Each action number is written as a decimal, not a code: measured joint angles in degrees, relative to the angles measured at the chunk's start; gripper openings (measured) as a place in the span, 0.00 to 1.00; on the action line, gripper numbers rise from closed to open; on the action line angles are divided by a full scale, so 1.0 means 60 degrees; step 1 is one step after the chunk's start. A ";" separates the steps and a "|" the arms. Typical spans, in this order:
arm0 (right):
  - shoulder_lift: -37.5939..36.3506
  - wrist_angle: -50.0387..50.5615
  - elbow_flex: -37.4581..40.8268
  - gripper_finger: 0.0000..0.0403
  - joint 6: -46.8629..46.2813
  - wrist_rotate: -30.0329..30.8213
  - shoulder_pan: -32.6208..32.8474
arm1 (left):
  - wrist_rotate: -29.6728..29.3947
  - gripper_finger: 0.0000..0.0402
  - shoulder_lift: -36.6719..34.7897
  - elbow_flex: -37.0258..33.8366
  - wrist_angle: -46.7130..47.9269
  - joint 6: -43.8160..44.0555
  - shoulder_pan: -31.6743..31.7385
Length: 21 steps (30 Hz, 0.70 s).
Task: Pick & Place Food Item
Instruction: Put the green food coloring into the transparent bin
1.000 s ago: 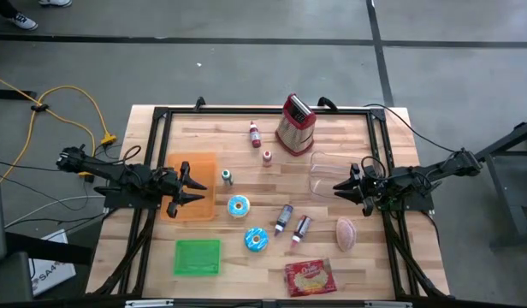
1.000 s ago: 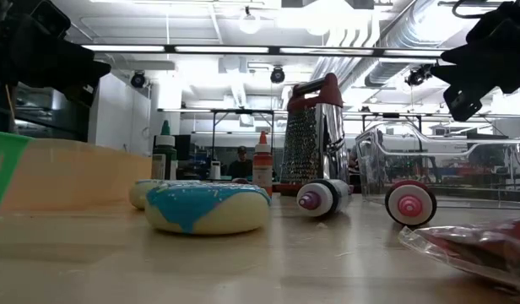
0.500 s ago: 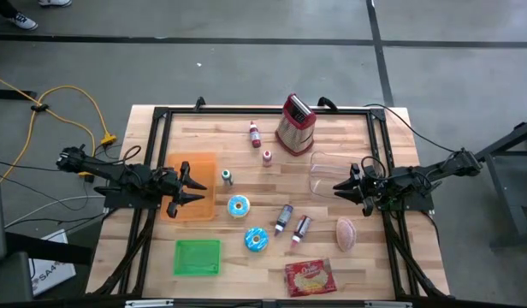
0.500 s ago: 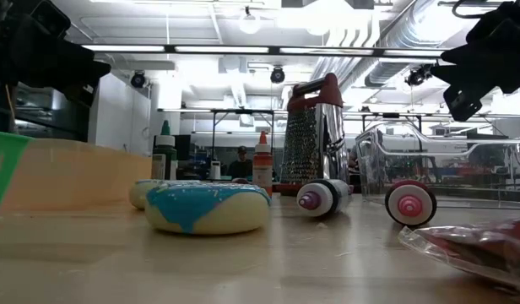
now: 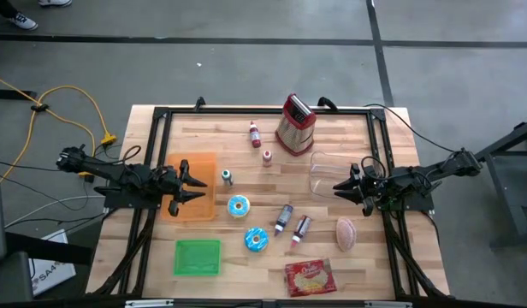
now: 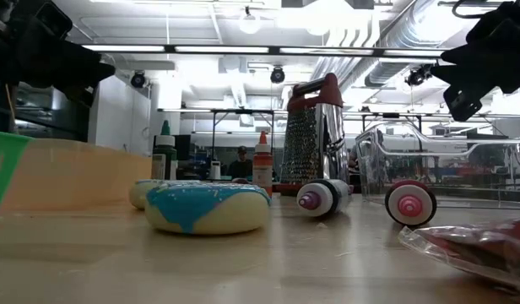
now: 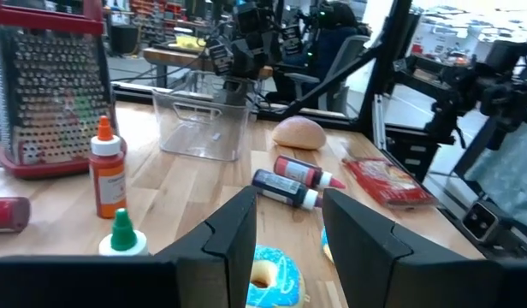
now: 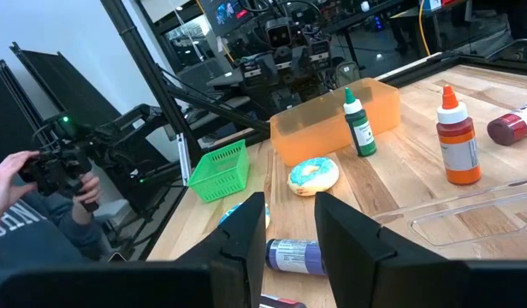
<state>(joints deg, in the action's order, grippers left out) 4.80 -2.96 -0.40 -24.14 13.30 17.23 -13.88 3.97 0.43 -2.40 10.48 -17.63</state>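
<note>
My left hand (image 5: 195, 187) hangs over the orange bin (image 5: 192, 186) at the left middle of the high view. Its fingers stand a little apart and hold nothing. My right hand (image 5: 342, 187) hangs at the right middle, just beside the clear plastic box (image 5: 327, 171). Its fingers also stand a little apart and are empty.

The food sits on the wooden bench (image 5: 246, 257). One blue-frosted donut (image 5: 239, 206) lies near the middle, just right of the orange bin. Another blue donut (image 5: 256, 240) lies lower down. A bread roll (image 5: 346, 232) rests at the lower right, below my right hand. A red snack bag (image 5: 309, 277) lies near the bottom edge.

A green basket (image 5: 198, 257) sits at the lower left. A metal grater (image 5: 295, 124) stands at the top middle. Two small bottles (image 5: 292, 222) lie side by side between the donuts and the roll.
</note>
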 joint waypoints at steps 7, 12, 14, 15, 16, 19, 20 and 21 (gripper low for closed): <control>0.0001 0.0000 0.0000 0.23 0.0000 0.0002 0.0000 | -0.0450 0.33 0.0003 0.0000 -0.0070 0.0069 0.0000; -0.0001 0.0000 0.0000 0.23 0.0000 0.0000 0.0000 | -0.1265 0.33 0.0022 0.0145 0.0029 0.0456 0.0000; 0.0002 0.0000 0.0000 0.23 0.0000 0.0004 0.0000 | -0.1354 0.33 0.0155 0.0348 0.0332 0.0394 0.0000; 0.0003 0.0000 0.0000 0.23 0.0000 0.0004 0.0000 | -0.1450 0.33 0.0286 0.0456 0.0510 0.0339 0.0000; 0.0002 0.0000 0.0000 0.23 0.0000 0.0000 0.0000 | -0.1538 0.33 0.0441 0.0577 0.0679 0.0299 -0.0003; 0.0001 0.0000 0.0000 0.23 0.0000 0.0001 0.0000 | -0.2072 0.33 0.1097 0.1091 0.0973 0.0317 0.0000; 0.0001 0.0000 0.0000 0.23 0.0000 0.0003 0.0000 | -0.2271 0.33 0.1368 0.1267 0.1093 0.0389 0.0000; 0.0003 0.0000 0.0000 0.23 0.0000 0.0002 0.0000 | -0.2449 0.33 0.1675 0.1448 0.1194 0.0414 0.0000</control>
<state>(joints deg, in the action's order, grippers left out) 4.82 -2.96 -0.40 -24.14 13.31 17.23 -28.57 14.02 9.11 4.76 12.96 -17.63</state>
